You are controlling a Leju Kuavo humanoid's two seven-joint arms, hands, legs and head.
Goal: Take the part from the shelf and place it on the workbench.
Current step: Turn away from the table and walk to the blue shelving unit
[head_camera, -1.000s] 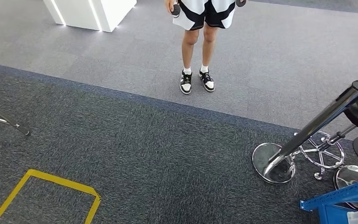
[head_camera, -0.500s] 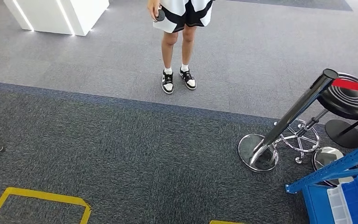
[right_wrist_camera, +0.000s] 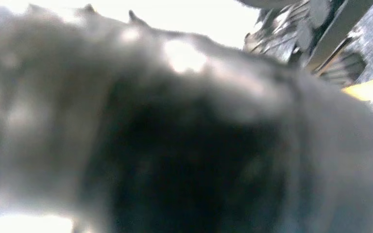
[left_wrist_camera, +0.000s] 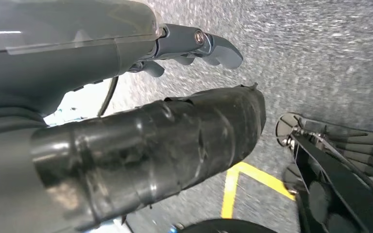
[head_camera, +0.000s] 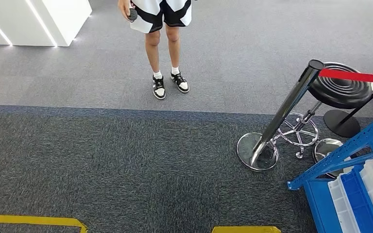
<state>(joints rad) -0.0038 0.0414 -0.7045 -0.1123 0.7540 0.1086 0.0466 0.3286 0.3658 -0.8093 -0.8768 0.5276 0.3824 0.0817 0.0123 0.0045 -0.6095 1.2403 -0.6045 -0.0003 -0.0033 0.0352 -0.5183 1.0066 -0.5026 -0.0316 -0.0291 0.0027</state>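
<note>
left hand (left_wrist_camera: 126, 131) hanging over carpet, grasp unclear | right hand (right_wrist_camera: 175, 136) blurring, cannot tell | blue shelf (head_camera: 342, 155) sitting lower right, part indistinguishable | chrome stanchion (head_camera: 281, 121) leaning beside it | person (head_camera: 162, 48) standing upper centre | dark carpet (head_camera: 126, 165) lying open centre-left

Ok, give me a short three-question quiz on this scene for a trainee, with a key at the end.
1. True or false: the person stands on the lighter grey carpet.
2. In the head view, the blue shelf sits at: A) lower right, B) upper left, C) centre.
3. Fill in: the rope on the chrome stanchion is ___.
Key: 1 true; 2 A; 3 red.
</note>
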